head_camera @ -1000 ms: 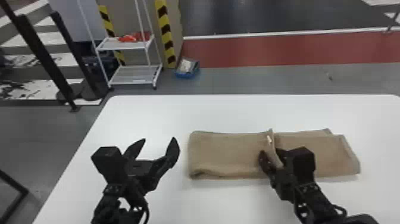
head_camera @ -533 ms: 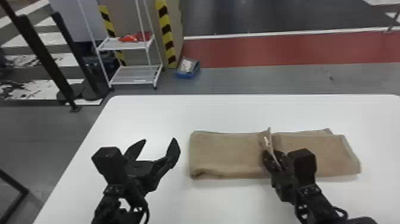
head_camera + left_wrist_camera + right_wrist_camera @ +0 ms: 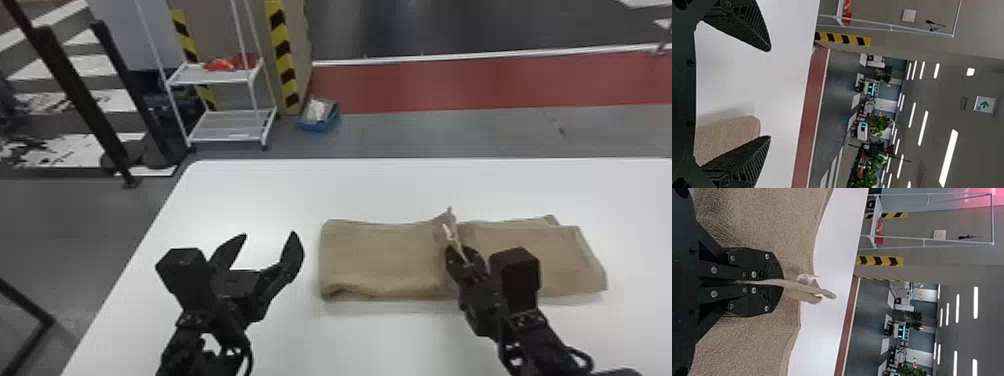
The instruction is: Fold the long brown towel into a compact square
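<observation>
on the white table (image 3: pixel 260 200): the brown towel (image 3: pixel 390 257) lies as a folded strip, running from nine o'clock to three, still far longer than a square.

raised fold (image 3: pixel 446 225): a ridge of cloth stands up around the strip's middle, with a small white tag (image 3: pixel 806 279) on it.

right gripper (image 3: pixel 781 283): it comes in from five o'clock, pinching the ridge between pressed-together fingers, a bit of cloth poking out past them.

left gripper (image 3: pixel 269 234): it waits near the towel's nine o'clock end, fingers spread wide, nothing between them.

what's new: the right fingers now look closer together than a moment ago, and the ridge stands a touch higher; the strip itself hardly shifts.

what that means: i'd say the robot has its hold and is starting to lift a layer, though i can't tell how many layers are in that pinch.

next, i'd guess: carry the cloth over toward one end and lay it flat, edges matched.

worry: a shallow bite could slip, or drag the lower layers askew.

shelf rack (image 3: pixel 215 75): at eleven o'clock, beyond the table, out of the way.
</observation>
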